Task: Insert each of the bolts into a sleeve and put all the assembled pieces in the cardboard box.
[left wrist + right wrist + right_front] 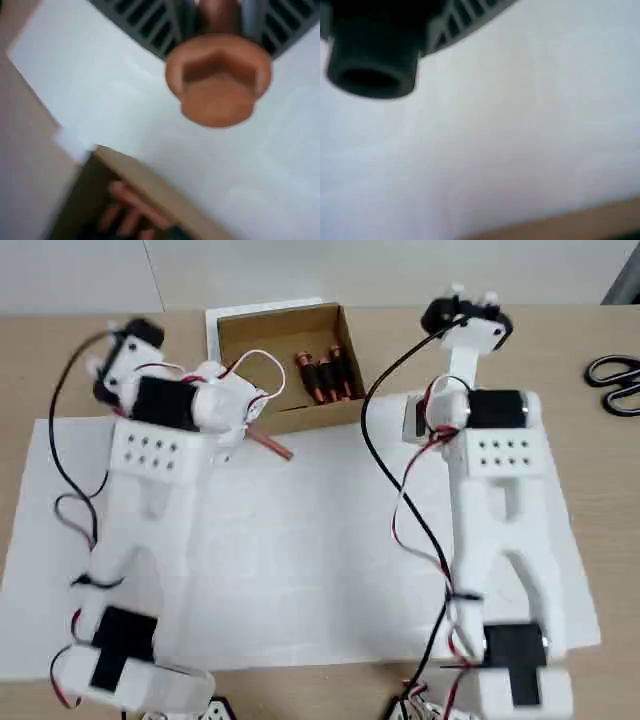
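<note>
A copper bolt (271,446) sticks out of my left gripper (250,428), which is shut on its shaft just in front of the cardboard box (240,340). In the left wrist view the bolt's hex head (218,80) faces the camera above the white sheet, with the box wall (150,185) beyond. Three assembled copper-and-black pieces (326,375) lie side by side in the box. My right gripper (418,422) hangs over the sheet to the right of the box. It is shut on a black sleeve (371,65), whose open end faces the camera.
A white sheet (300,560) covers the middle of the wooden table (580,330). Black scissors (615,380) lie at the far right edge. Red, white and black cables hang off both arms.
</note>
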`<state>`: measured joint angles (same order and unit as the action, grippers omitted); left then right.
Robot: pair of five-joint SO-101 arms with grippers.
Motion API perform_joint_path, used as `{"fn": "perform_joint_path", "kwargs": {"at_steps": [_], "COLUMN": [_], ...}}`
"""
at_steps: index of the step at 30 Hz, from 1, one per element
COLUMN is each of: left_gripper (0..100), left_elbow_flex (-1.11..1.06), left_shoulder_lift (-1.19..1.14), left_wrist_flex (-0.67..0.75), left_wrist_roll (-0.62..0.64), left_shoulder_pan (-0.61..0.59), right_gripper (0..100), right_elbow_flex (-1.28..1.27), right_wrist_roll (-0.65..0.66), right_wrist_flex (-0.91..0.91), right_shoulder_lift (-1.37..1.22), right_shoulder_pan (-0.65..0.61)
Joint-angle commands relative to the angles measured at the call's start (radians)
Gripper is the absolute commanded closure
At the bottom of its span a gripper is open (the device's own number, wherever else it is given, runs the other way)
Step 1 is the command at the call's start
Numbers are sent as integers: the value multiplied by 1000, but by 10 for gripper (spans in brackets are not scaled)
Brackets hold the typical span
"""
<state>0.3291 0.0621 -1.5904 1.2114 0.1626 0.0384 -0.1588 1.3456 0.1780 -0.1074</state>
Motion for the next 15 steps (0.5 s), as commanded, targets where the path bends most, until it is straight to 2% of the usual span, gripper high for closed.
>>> {"fn": "perform_joint_path", "kwargs": {"at_steps": [1,5,8,15], "left_gripper": [994,994,994,994], "left_elbow_flex": [-15,-127,-289,-714], "left_shoulder_lift": [117,207,285,554], "left_wrist_flex": [135,279,408,726], "left_wrist_roll": [-238,-399,-486,-637], "left_shoulder_pan": [-9,37,83,153], "right_gripper": [995,995,995,995], "right_elbow_flex": [-38,-241,-422,-763], "right_wrist_roll": [29,46,69,107], "right_wrist_flex": [-64,-142,-231,-499], "right_shoulder_lift": [200,361,475,797], "right_shoulder_pan": [-16,-107,-171,-186]}}
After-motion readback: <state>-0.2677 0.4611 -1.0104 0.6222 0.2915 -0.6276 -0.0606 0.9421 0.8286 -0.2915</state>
